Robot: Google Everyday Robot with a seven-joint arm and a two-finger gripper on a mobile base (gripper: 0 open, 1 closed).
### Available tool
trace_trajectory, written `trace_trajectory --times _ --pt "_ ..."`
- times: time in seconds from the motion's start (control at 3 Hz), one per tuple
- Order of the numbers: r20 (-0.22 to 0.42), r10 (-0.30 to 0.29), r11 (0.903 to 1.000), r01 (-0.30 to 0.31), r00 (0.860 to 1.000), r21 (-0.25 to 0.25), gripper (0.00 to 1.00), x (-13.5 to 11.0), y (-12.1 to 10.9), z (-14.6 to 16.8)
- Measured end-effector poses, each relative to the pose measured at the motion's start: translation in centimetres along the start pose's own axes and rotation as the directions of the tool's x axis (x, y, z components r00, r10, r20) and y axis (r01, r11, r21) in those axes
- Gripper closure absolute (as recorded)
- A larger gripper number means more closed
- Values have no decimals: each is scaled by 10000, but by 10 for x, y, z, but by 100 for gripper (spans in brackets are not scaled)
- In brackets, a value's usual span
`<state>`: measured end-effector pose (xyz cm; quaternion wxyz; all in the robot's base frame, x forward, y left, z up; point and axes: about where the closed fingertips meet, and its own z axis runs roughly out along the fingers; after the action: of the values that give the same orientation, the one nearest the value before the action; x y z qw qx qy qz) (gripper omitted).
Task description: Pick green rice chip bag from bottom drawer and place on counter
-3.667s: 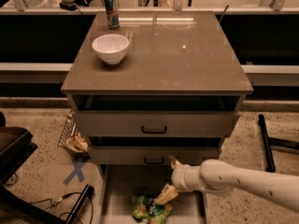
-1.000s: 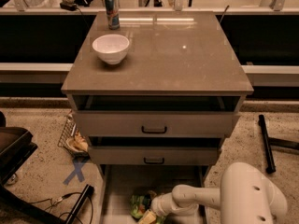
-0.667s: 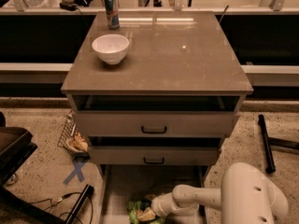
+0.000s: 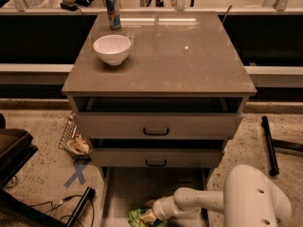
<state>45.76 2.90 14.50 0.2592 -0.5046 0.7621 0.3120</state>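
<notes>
At 6 o'clock the gripper (image 4: pixel 151 215) sits low in the open drawer (image 4: pixel 142 188), at the bag (image 4: pixel 135 217). On the desk (image 4: pixel 189 56), bowl (image 4: pixel 112 48) and can (image 4: pixel 112 11) stand at 11 o'clock.

On the counter (image 4: pixel 189 65), near the back left corner: a bowl (image 4: pixel 112 48), with a can (image 4: pixel 112 12) just behind it. Under the counter: the top drawer (image 4: pixel 156 126), then the middle drawer (image 4: pixel 156 157) below it. Lowest of all: the bottom drawer (image 4: pixel 137 188), sticking out toward the front. In it, near the front: the chip bag (image 4: pixel 137 217), with the end effector (image 4: pixel 151 215) right against its right side.
</notes>
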Motion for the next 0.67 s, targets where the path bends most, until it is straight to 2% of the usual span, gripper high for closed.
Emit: trace_trajectory --times 0.33,0.67 --pt "3 3 10000 -3 10000 -25 100 0 1 1" --pt "3 3 10000 -3 10000 -27 100 0 1 1"
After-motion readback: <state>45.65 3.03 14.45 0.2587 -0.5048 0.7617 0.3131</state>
